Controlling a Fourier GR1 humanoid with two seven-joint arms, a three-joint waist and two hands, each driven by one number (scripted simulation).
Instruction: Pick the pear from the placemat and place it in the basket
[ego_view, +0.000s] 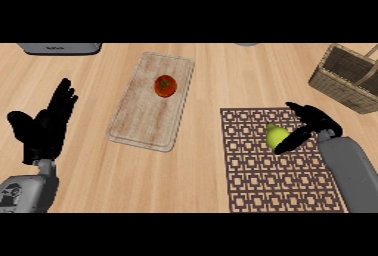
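Note:
A yellow-green pear lies on the brown patterned placemat at the right of the counter. My right hand is over the mat's upper right part, just right of the pear, its fingers still open beyond the fruit's right side and its thumb reaching below it. The woven wicker basket stands at the far right, beyond the mat. My left hand rests open at the left edge, fingers up.
A pale wooden cutting board lies in the middle with a red tomato on its far half. A grey appliance sits at the top left edge. Bare wood lies between board and mat.

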